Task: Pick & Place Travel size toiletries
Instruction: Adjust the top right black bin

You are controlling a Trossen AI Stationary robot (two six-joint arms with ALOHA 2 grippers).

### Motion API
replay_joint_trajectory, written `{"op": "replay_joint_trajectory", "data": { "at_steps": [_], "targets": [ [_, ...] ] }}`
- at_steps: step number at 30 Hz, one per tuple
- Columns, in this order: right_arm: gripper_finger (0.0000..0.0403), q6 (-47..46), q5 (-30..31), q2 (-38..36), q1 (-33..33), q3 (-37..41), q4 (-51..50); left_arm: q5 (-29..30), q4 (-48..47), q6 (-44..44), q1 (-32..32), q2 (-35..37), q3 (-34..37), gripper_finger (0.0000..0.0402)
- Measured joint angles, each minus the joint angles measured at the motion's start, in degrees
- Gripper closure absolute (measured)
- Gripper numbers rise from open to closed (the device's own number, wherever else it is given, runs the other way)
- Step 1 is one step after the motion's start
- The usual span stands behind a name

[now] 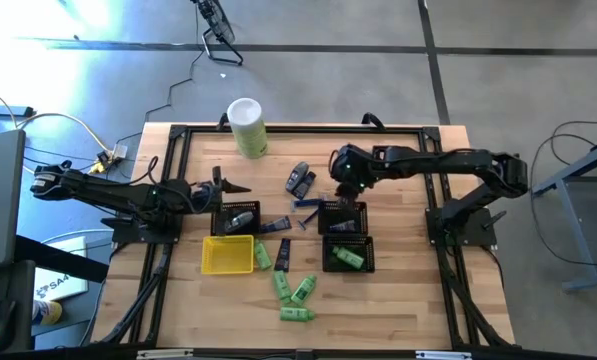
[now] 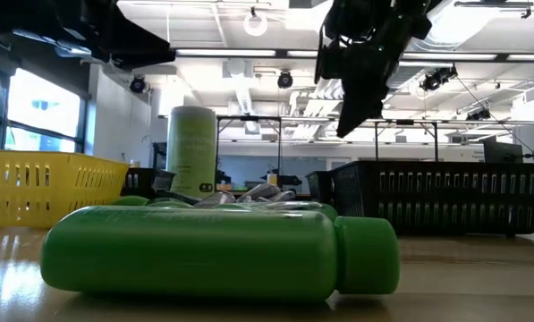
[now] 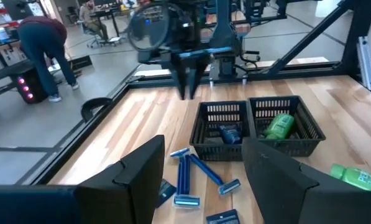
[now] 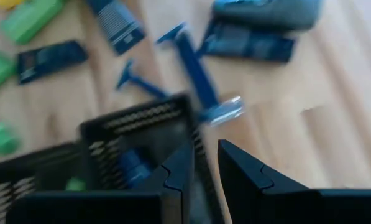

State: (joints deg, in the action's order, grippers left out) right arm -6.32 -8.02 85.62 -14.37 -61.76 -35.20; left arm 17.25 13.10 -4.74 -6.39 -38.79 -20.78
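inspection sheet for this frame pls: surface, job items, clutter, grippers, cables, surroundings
Surface: wooden table inside a black frame.
Job's things: green bottles loose near the front edge; one green bottle in the right basket; dark packets mid-table.
Clutter: blue razors, yellow tray, pale-green canister.
Grippers: left gripper open, holding nothing, beside the left basket; right gripper narrowly parted, holding nothing, above a basket.
Cables: yellow and white leads off the table's left.
Surroundings: person bending in the room behind.
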Motion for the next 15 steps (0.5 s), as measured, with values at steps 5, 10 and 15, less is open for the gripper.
{"op": "replay_joint_trajectory", "data": {
  "at_steps": [5, 10, 15],
  "targets": [
    [0.0337, -5.77, -5.27, 0.0, 0.02, 0.0, -3.09, 0.52, -1.37, 2.22, 0.0, 0.0, 0.0, 0.0191],
    [0.0337, -10.09, -7.18, 0.0, 0.72, 0.0, -4.94, 0.53, -1.77, 3.76, 0.0, 0.0, 0.0, 0.0191],
    [0.0337, -12.29, -7.36, 0.0, 1.88, 0.0, -5.24, 0.53, -3.9, 5.67, 0.0, 0.0, -0.02, 0.0191]
  ]
}}
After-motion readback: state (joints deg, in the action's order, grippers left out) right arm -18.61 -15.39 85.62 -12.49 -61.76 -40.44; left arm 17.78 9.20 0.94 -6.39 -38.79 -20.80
